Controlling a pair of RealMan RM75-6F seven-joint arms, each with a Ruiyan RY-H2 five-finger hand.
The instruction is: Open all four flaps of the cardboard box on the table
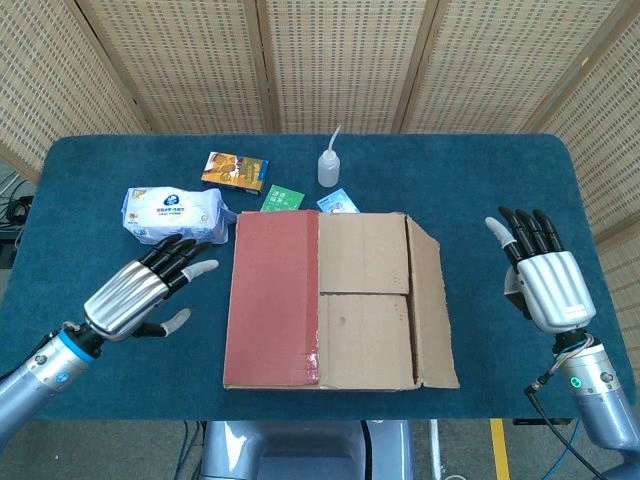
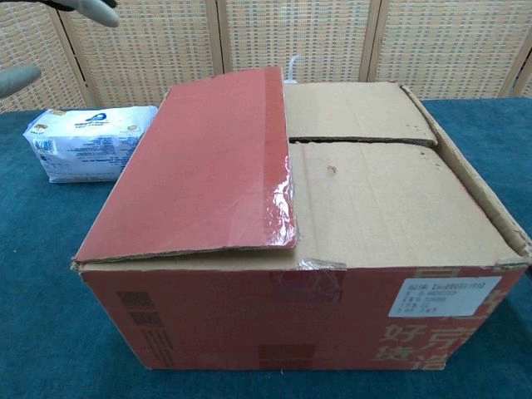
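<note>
cardboard box [image 1: 330, 300]: red flap [image 1: 273, 298] flat, right flap [image 1: 432, 305] folded out | between left hand [image 1: 140, 292] and right hand [image 1: 541, 280] (both spread wide, empty, untouching)

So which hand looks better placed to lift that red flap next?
The left hand, probably. It is open with its fingers reaching toward the red flap on its own side of the cardboard box. The right hand is open beyond the folded-out right flap, farther away.
</note>
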